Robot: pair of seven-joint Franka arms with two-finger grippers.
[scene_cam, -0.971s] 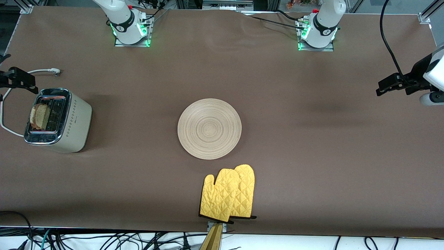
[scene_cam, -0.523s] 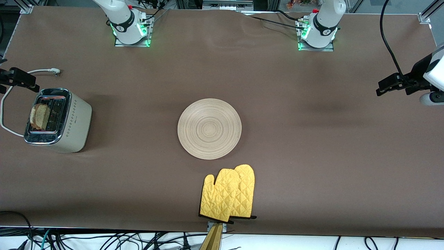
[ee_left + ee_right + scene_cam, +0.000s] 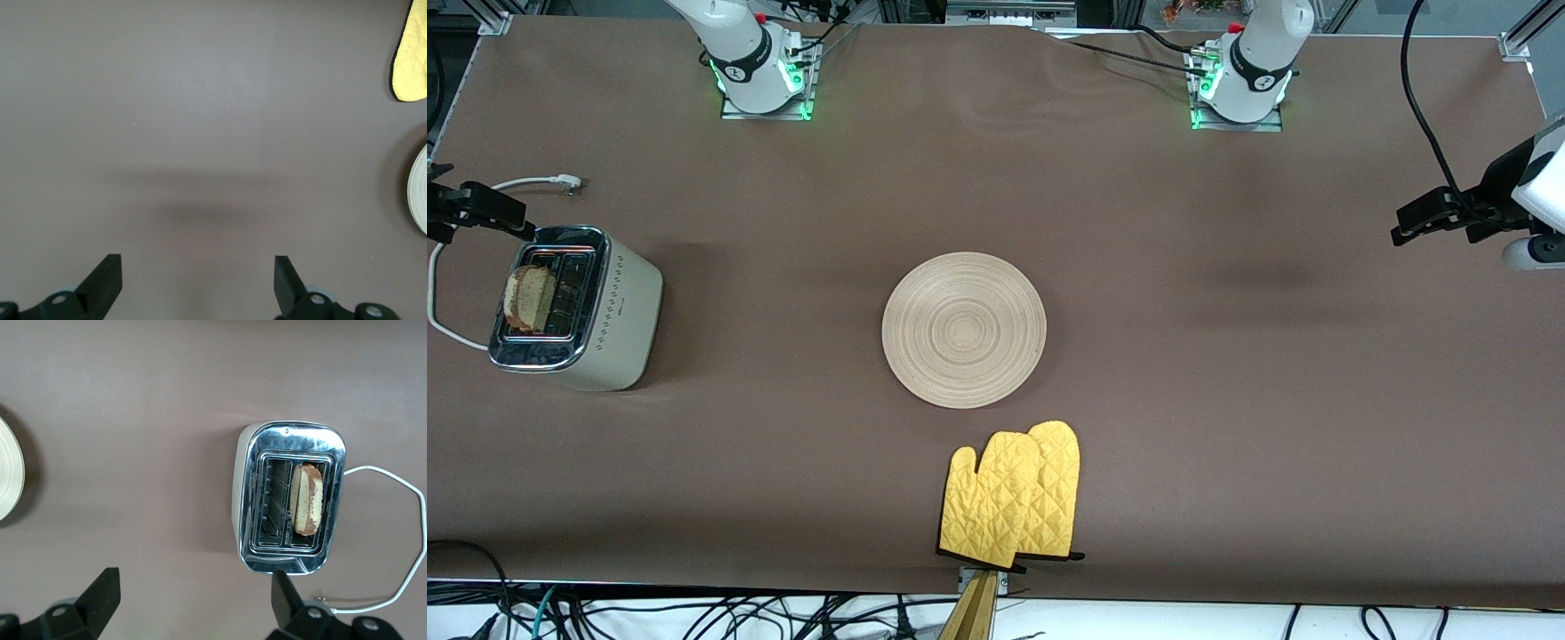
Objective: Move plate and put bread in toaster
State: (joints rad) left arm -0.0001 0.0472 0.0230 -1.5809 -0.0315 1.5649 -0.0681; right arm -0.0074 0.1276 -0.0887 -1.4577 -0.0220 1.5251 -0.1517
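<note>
The cream toaster (image 3: 574, 307) stands at the right arm's end of the table. The bread slice (image 3: 527, 298) stands upright in one of its slots, and shows in the right wrist view (image 3: 308, 499) inside the chrome-topped toaster (image 3: 290, 497). The wooden plate (image 3: 963, 330) lies bare at the table's middle; its rim shows in the right wrist view (image 3: 10, 470) and the left wrist view (image 3: 420, 193). My right gripper (image 3: 476, 209) is open and empty, raised beside the toaster; it also shows in the right wrist view (image 3: 193, 587). My left gripper (image 3: 1432, 218) is open and empty over the left arm's end of the table (image 3: 197, 270).
A pair of yellow oven mitts (image 3: 1014, 498) lies nearer to the front camera than the plate, at the table's front edge, and shows in the left wrist view (image 3: 412, 60). The toaster's white cord (image 3: 445, 329) loops on the table beside the toaster.
My right gripper has shifted slightly beside the toaster. The bread, the plate and the left arm have not moved.
</note>
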